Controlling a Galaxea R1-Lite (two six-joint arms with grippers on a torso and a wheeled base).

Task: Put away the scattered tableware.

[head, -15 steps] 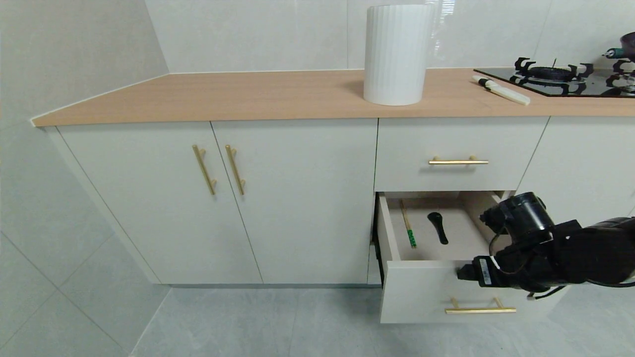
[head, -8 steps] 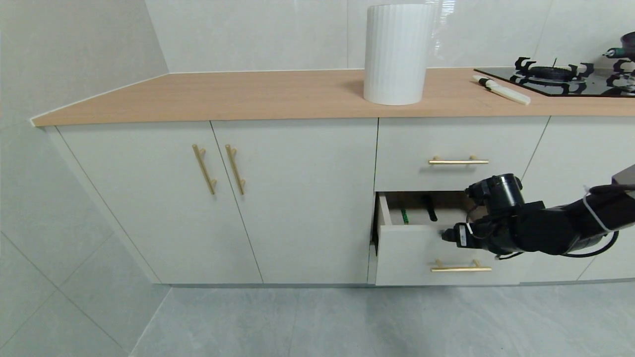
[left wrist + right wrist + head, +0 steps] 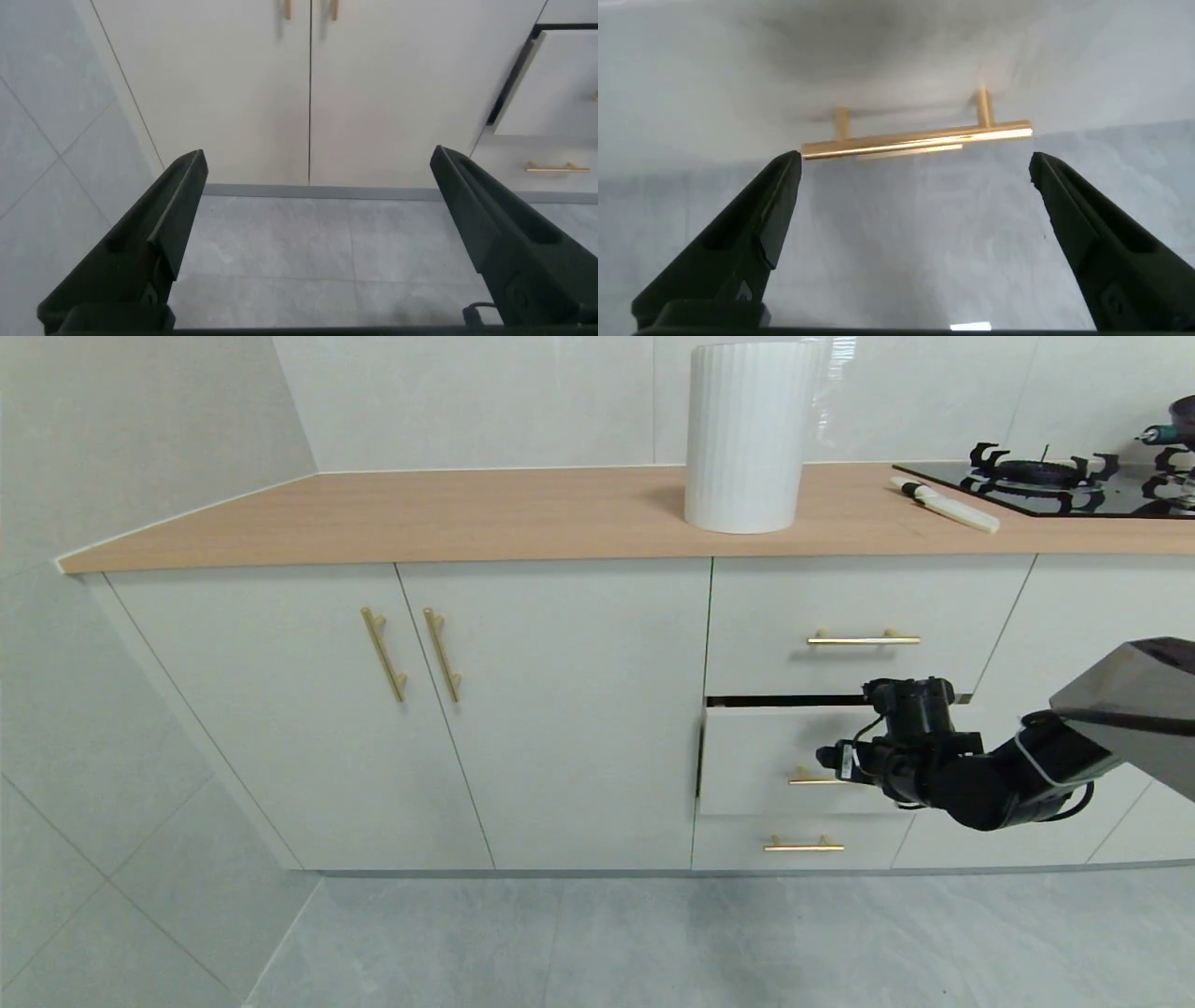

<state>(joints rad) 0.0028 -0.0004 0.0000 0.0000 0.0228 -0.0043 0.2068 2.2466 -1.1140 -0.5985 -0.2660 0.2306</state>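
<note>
My right pincer (image 3: 913,161) is spread wide, both dark fingers (image 3: 775,201) well apart and holding nothing. Through its wrist camera I see the gold bar handle (image 3: 915,140) of the middle drawer (image 3: 756,756) straight ahead, in line with the gap between the fingers. From the head camera the pincer sits close against that drawer's front, just above the handle; I cannot tell whether it touches.

The drawer has a plain pale front. It stands slightly proud of the cabinet face, with a thin dark slit along its top edge, and I cannot see what is inside. A shut top drawer (image 3: 859,607) sits above it and a low bottom drawer (image 3: 794,831) below, each with the same gold bar.

My left pincer (image 3: 318,157) is also wide open and empty. It hangs low, facing the double cupboard doors (image 3: 308,84) and the grey tiled floor (image 3: 308,252).

On the wooden desk (image 3: 467,513) a cream-coloured knife (image 3: 943,505) lies at an angle near the right end, just beside the front left corner of the black stove (image 3: 1046,485). A tall white ribbed canister (image 3: 745,439) stands mid-depth on the desk, above the left edge of the drawer column and well apart from the knife.
</note>
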